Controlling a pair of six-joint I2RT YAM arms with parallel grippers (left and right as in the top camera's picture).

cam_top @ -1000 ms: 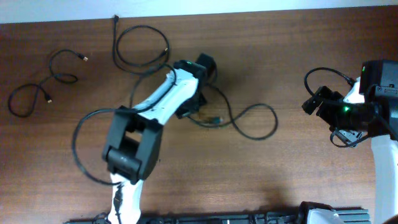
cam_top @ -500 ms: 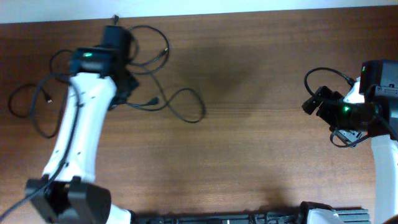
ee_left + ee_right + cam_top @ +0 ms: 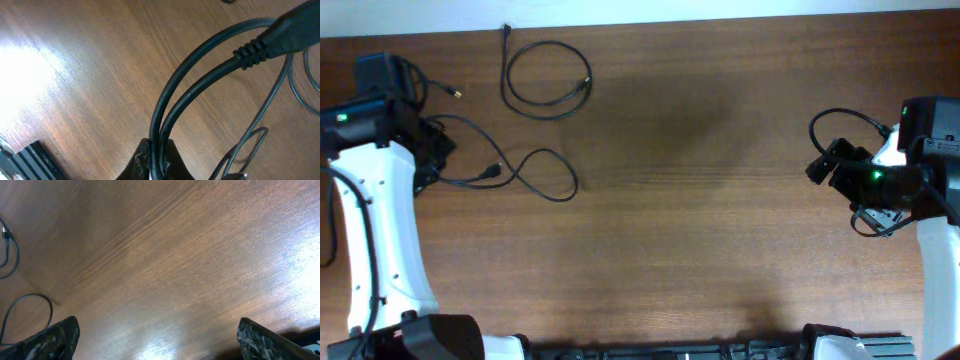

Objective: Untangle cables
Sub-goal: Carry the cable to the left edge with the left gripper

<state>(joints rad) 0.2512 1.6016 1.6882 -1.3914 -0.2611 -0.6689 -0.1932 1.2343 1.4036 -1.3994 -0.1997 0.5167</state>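
Cables, three in view, thin and black, all at the left end of the worktop (image 3: 720, 250). Held cable (image 3: 252, 47): pinched as a doubled strand in the left tool (image 3: 156, 156), which is clenched on it at the left edge; from there it trails right across the wood in one open curl ending in a small plug, its strand crossing the third cable's loop beside the left arm. Looped cable (image 3: 588, 82): lies alone as a rough ring at the far edge, not touching the held one. Third cable (image 3: 453, 93): only a short run and its plug show beside the left arm; the rest is hidden under the arm, but it crosses the held strand. Right tool (image 3: 157, 340): released, jaws wide apart with nothing between them, over bare wood at the right side, well apart from every cable. Step in hand, as judged: drawing one cable out of the group to lie by itself. Next move calls for lowering the held strand onto bare wood nearer than the ring and clear of the hidden cable, then letting go without dropping it across either
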